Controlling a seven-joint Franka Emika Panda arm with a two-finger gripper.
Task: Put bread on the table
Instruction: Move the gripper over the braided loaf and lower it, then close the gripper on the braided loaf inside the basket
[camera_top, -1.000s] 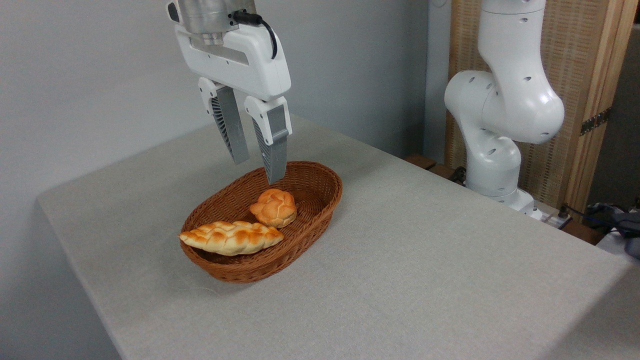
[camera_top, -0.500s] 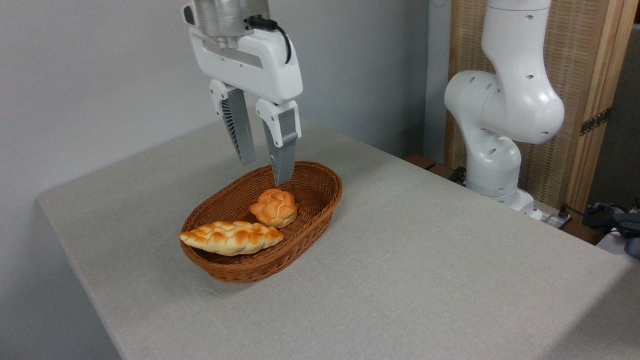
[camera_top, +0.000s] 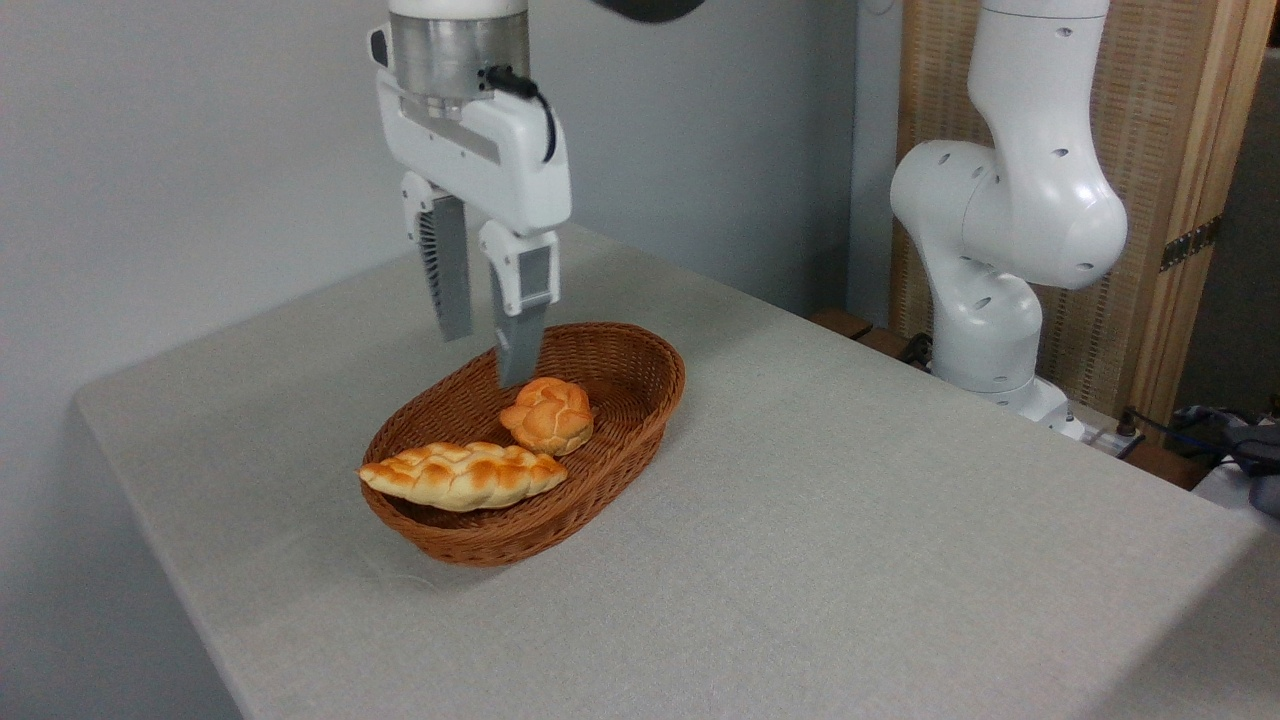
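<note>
- Gripper: fingers fully open w/ a wide gap, nothing between them. Pointing down, hovering over front half of basket, fingertips well above its rim.
- Bread: long braided loaf, lying across front end of basket, left tapered end resting on or just over the rim, right end inside. Not on the table yet.
- Small round bun sits mid-basket, just behind the loaf, appears to touch its right end. Near fingertip is close above the bun in this view.
- Basket stands toward back-left part of tabletop; wide bare cloth to right and front edge for set-down.
- Judgement: approach step, grasp not begun.
- Risks from here:
  - Gripper is roughly above the loaf; straight descent would likely bring it to the loaf.
  - Gap is wider than loaf width; still needs lining up, else fingertips land on crust and push it.
  - Loaf is propped on rim; off-centre pinch could tip one end, let it slide into basket or off the front.
  - Lowered fingers may catch wicker rim and drag the light basket.
</note>
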